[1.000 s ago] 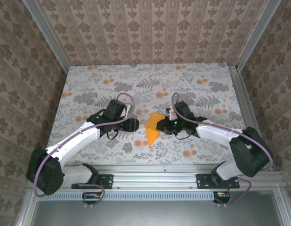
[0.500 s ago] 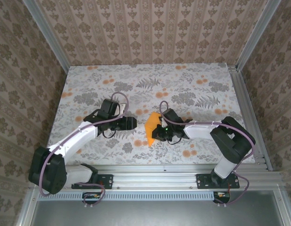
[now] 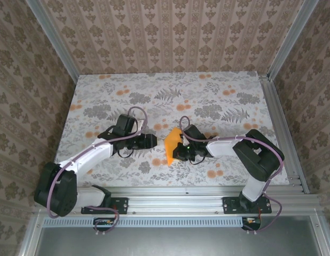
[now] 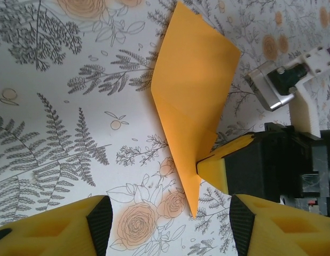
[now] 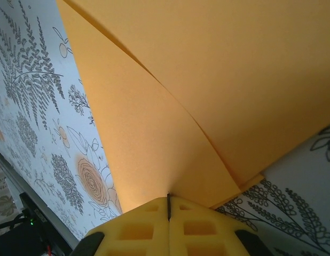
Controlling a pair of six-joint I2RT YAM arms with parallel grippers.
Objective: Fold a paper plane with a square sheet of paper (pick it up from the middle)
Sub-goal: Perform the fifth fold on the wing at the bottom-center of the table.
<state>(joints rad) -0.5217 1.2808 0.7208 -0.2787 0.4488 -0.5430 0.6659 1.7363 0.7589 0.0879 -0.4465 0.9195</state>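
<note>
The paper (image 3: 172, 148) sits just near of the table's middle in the top view. It is bright orange and folded into a narrow pointed shape, with its broad end toward 12 o'clock and its long tip toward 6 o'clock. In the left wrist view the paper (image 4: 194, 85) shows a straight crease running down its length, and the tip ends over a printed flower. In the right wrist view the paper (image 5: 207, 80) shows two layers, one overlapping the other, that part slightly close to the grip.

The right gripper (image 3: 179, 152) is at the paper's 4 o'clock side in the top view, clamped on its edge. From its own camera the right gripper (image 5: 168, 207) has its yellow pads pressed flat together, and the orange sheet comes out of the seam between them. In the left wrist view one yellow pad (image 4: 215, 165) touches the paper's edge at 4 o'clock.

The left gripper (image 3: 152, 140) is at the paper's 9 o'clock in the top view, just beside it and apart from it. It holds nothing. In its own view the left gripper (image 4: 170, 220) has its jaws spread well apart, with floral cloth between them.

The table (image 3: 224, 106) has a grey fern and orange flower print. Patterned walls (image 3: 170, 37) enclose it, and a metal rail (image 3: 181, 194) runs along its 6 o'clock edge.
</note>
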